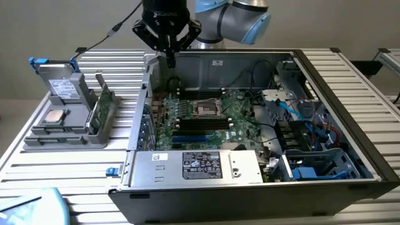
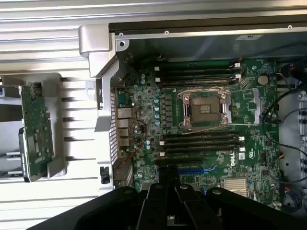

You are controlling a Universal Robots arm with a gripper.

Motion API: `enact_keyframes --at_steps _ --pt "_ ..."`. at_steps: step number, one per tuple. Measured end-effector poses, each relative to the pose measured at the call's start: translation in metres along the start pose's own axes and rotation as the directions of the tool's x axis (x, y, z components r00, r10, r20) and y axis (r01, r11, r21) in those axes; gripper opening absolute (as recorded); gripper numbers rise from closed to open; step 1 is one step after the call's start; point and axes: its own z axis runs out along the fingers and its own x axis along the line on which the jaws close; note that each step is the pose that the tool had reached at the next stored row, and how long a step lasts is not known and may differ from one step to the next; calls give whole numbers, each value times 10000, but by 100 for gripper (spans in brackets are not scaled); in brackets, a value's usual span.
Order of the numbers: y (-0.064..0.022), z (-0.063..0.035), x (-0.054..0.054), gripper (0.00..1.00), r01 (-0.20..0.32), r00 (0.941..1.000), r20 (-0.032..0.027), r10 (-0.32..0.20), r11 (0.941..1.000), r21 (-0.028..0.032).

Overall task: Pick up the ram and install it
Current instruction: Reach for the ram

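One gripper [image 1: 168, 52], fingers closed, is empty over the motherboard [image 1: 231, 117], the ram yet to be picked up, which is calling for moving left toward the tray.

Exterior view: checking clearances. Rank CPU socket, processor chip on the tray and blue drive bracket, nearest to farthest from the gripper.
From the gripper:
1. CPU socket, on the motherboard.
2. processor chip, on the tray, exterior view's left.
3. blue drive bracket, exterior view's lower right.
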Motion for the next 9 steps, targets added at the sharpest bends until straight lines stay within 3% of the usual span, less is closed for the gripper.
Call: enact_keyframes --at_steps 9 --pt "9 0 48 11 -1 10000 3 1 10000 0"
